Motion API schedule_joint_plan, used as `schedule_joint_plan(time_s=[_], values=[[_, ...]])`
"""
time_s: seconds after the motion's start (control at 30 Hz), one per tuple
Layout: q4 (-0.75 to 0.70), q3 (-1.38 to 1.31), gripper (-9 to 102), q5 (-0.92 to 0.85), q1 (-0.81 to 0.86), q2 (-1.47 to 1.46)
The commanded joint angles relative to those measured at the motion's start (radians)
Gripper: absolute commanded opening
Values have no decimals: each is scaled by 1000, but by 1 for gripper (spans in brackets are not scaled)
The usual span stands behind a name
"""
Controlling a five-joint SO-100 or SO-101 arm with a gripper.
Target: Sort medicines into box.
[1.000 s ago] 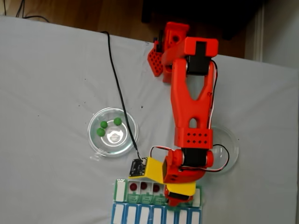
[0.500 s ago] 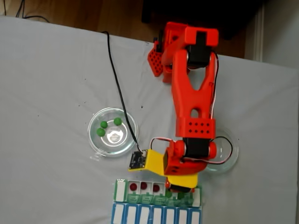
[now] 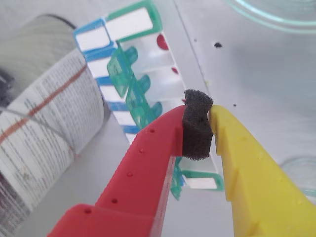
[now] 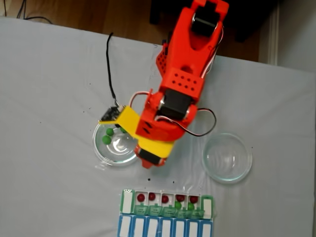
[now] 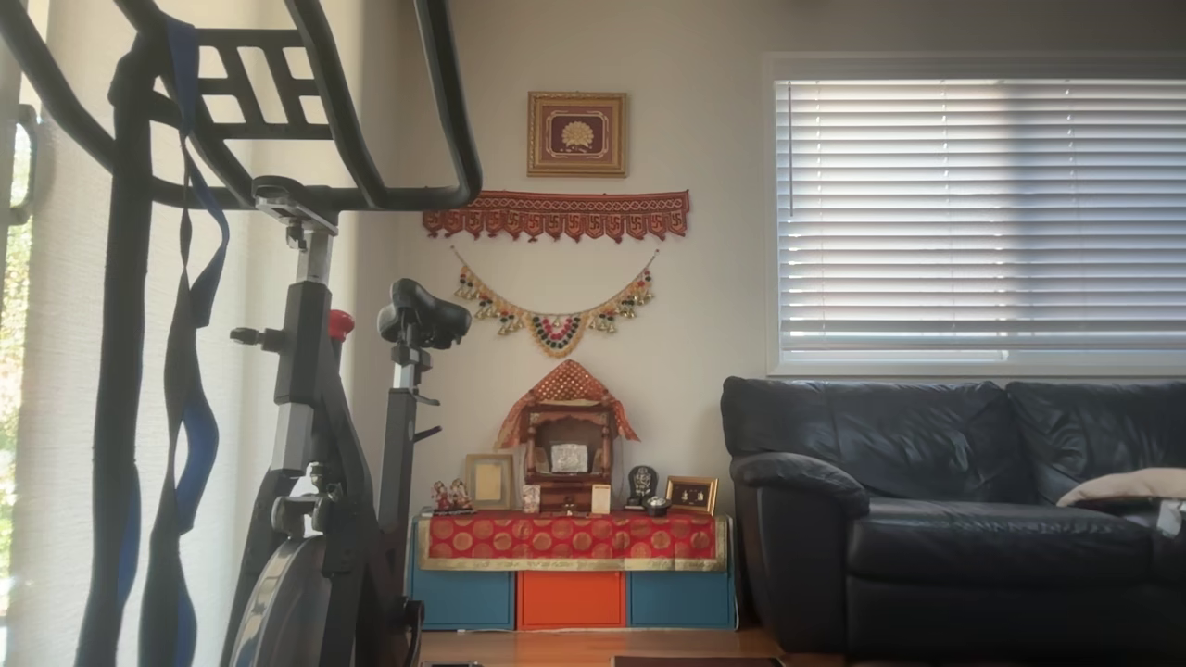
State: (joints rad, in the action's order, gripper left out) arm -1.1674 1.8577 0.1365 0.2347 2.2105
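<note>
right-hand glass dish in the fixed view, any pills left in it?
No. The right glass dish is bare clear glass, while green balls sit in the left dish.

- One pill box (image 4: 126, 202), below the gripper (image 4: 148, 163) in the fixed view.
- Five red balls (image 4: 141, 197) in its compartments.
- Two green balls (image 4: 106, 140) visible left of the gripper.
- Two glass dishes (image 4: 227, 158).

- The red arm (image 4: 182, 84) reaches down over the grey counter (image 4: 49, 89), its yellow-and-red gripper (image 4: 149, 162) at the edge of the left glass dish (image 4: 106, 150).
- Green medicines (image 4: 106, 139) lie in that dish.
- The right glass dish (image 4: 227, 158) stands apart.
- The box (image 4: 165, 217) holds dark red medicines (image 4: 140, 197) in its open row.
</note>
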Motion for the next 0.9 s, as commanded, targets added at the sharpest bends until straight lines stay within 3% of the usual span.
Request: schedule_joint_plan(time_s=[0.0,0.3,0.57,0.87], values=[[-15,3,1,-46,55,84],[-57,-9,1,-333,147,-74],[-261,-221,1,-617,187,-314],[-285,-176,1,-765,216,-324]])
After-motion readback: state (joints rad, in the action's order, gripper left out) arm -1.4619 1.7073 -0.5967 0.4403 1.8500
